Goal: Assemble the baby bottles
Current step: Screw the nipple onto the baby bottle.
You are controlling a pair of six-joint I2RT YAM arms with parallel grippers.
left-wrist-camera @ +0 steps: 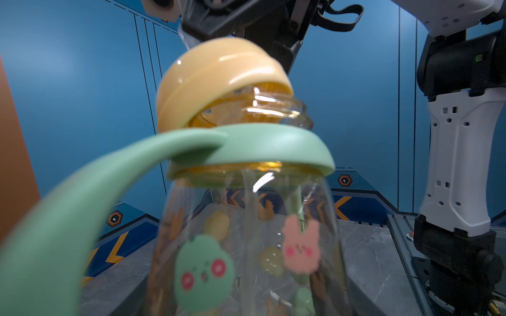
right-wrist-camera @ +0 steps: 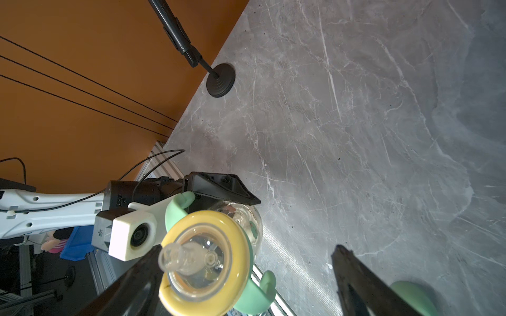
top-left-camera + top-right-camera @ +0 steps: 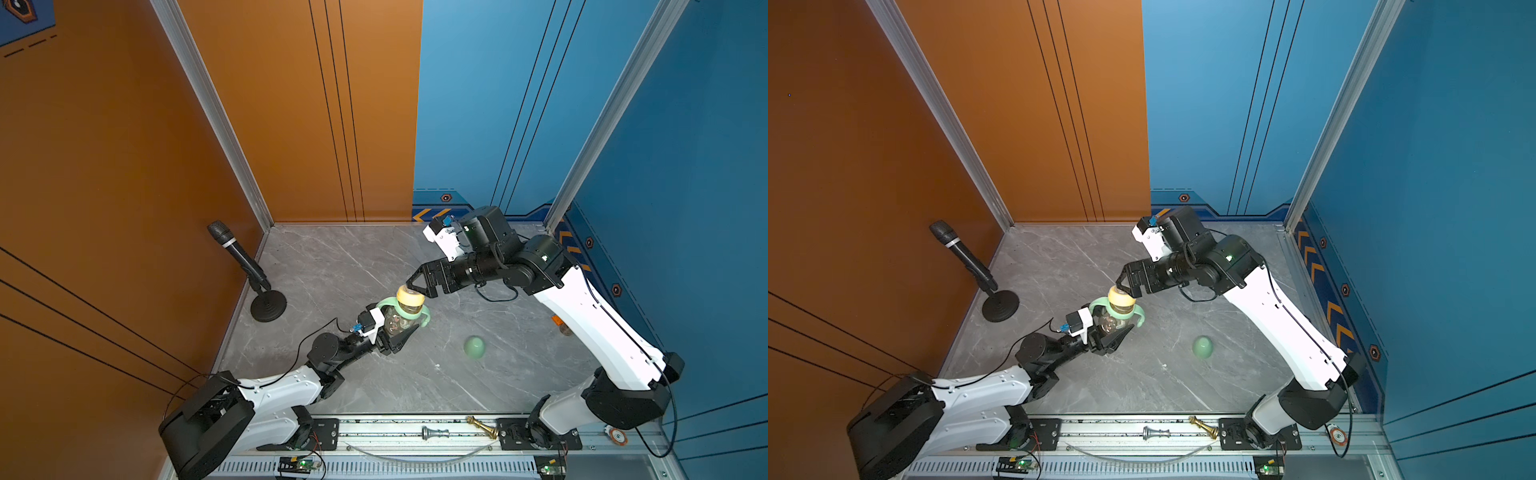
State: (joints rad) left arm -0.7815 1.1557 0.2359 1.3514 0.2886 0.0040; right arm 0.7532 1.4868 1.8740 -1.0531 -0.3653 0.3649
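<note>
While the left gripper [image 3: 400,333] clamps the bottle [image 3: 392,321], its collar [image 3: 410,296] sits crooked; the right gripper [image 3: 420,289], spread wide, should level it before twisting.

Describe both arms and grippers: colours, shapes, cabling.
Both the left arm and right arm have white shell links, black joint housings and loose black cables. The left gripper and right gripper are black, with tapered triangular fingers. Each wrist carries a white camera block with a blue connector. A green light shows on the right arm's joint.
</note>
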